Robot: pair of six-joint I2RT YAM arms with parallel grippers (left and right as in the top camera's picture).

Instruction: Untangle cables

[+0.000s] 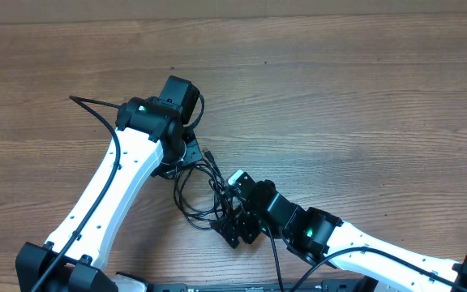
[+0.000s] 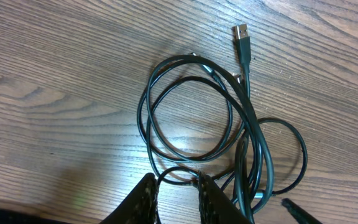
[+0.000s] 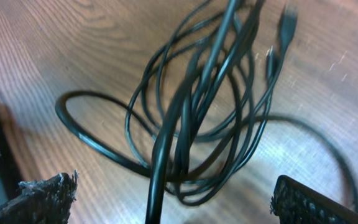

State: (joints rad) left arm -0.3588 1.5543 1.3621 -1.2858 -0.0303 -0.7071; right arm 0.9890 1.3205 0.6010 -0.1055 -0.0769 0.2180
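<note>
The cables [image 2: 194,112] lie as a tangle of thin black loops on the wooden table, with a metal plug end [image 2: 242,34] pointing away. From overhead the bundle [image 1: 194,193] sits between the two arms. My left gripper [image 2: 176,179] hovers at the far left edge of the tangle. Its jaws are a narrow gap apart, one small loop lies between the fingertips, and wood shows through the gap. My right gripper [image 3: 176,186] is wide open above the blurred cables [image 3: 216,106], and one dark strand runs up between its fingers [image 3: 45,198].
The bare wooden table [image 1: 363,89] stretches behind and to both sides. A thick black arm cable [image 1: 96,105] arcs off the left arm. A dark pointed tip [image 2: 297,211] shows at the lower right of the left wrist view.
</note>
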